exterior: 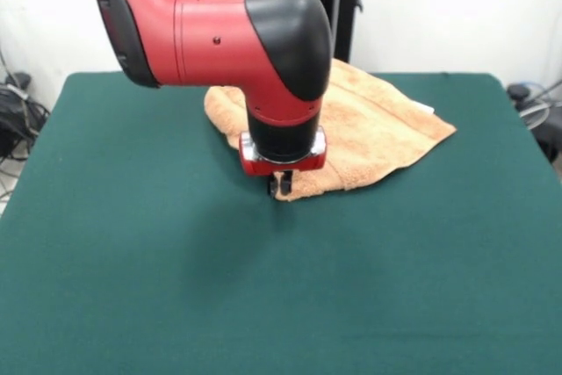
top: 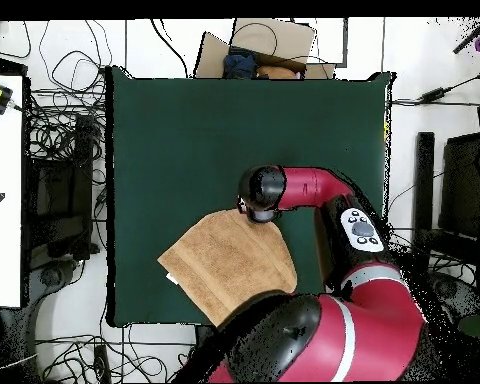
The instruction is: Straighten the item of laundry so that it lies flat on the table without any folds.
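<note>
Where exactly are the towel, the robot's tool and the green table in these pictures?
towel point(exterior: 386, 133): front view, on its bare upper layer.
tool point(exterior: 280, 184): front view, at its black tips by the towel's near edge.
table point(exterior: 176, 287): front view, on bare green cloth.

Tangled cables point(top: 59, 150) lie at my nine o'clock; a white bench point(top: 4, 190) beyond; cardboard box point(top: 274, 40) at twelve.
</note>
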{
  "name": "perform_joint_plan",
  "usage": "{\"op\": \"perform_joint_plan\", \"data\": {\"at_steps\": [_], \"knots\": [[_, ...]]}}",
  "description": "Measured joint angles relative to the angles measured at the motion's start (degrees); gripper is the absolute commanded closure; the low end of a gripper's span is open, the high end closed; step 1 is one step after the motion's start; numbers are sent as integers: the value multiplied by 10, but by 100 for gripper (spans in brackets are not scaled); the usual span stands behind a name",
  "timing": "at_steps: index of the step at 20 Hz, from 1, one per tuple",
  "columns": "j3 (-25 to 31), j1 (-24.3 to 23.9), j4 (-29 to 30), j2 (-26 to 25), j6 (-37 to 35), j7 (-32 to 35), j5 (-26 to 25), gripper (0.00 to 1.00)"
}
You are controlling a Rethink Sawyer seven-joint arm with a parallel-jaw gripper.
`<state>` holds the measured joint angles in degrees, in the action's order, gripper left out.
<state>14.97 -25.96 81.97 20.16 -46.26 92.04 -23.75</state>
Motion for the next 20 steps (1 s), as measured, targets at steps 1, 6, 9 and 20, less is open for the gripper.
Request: {"op": "perform_joint_plan", "data": {"at_steps": [1, 6, 9, 20], "knots": [[0, 0, -1, 0, -2, 0, 0, 100], [0, -4, -1, -1, -4, 0, 0, 100], [0, -7, 0, -1, -3, 0, 0, 100], [2, -22, 3, -1, -4, 0, 0, 100]]}}
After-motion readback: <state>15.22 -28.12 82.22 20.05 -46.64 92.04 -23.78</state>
